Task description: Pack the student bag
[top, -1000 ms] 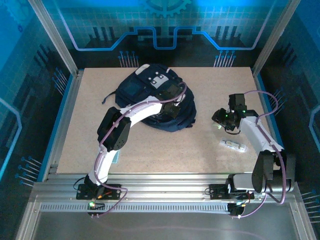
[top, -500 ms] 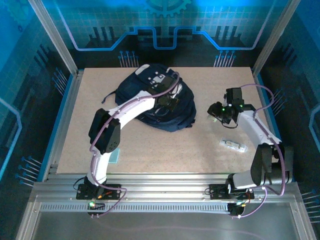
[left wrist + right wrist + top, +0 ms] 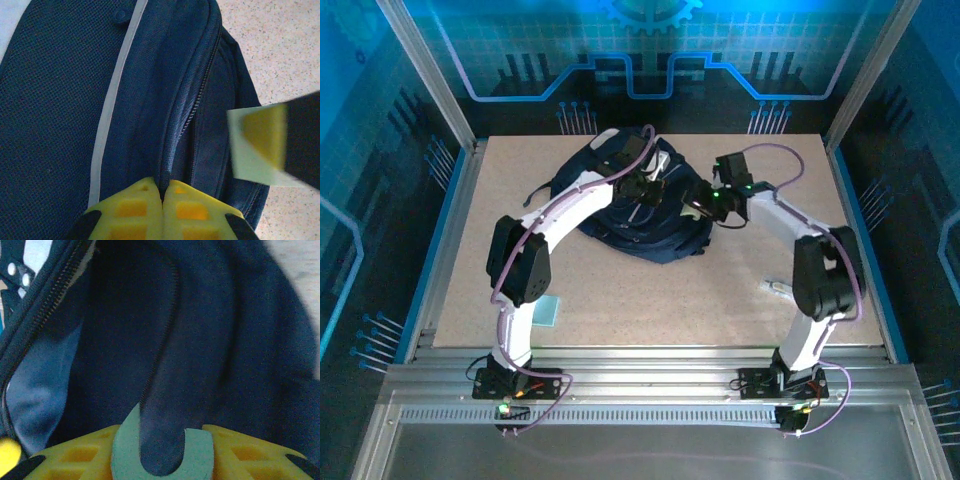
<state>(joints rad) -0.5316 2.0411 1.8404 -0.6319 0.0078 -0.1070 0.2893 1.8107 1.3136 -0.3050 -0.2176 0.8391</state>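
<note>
The student bag (image 3: 665,238) is a dark navy backpack with pale patches, lying at the back middle of the table. My left gripper (image 3: 642,190) is over its top, shut on a fold of navy fabric beside the zip (image 3: 163,187). My right gripper (image 3: 698,203) is at the bag's right side, in front of the gaping zip opening (image 3: 115,340). It is shut on a pale green U-shaped piece (image 3: 125,450) that sits between its yellow fingers (image 3: 240,450). In the left wrist view that pale green piece (image 3: 250,160) hangs just right of the bag (image 3: 60,100).
A small white item (image 3: 775,287) lies on the table beside the right arm's elbow, partly hidden. A pale teal card (image 3: 548,310) lies near the front left. The speckled table (image 3: 490,230) is edged by metal rails and blue walls.
My right arm has swung left from the table's right side to the bag's opening, carrying the pale green piece. My left gripper has shifted a little farther back on the bag.
</note>
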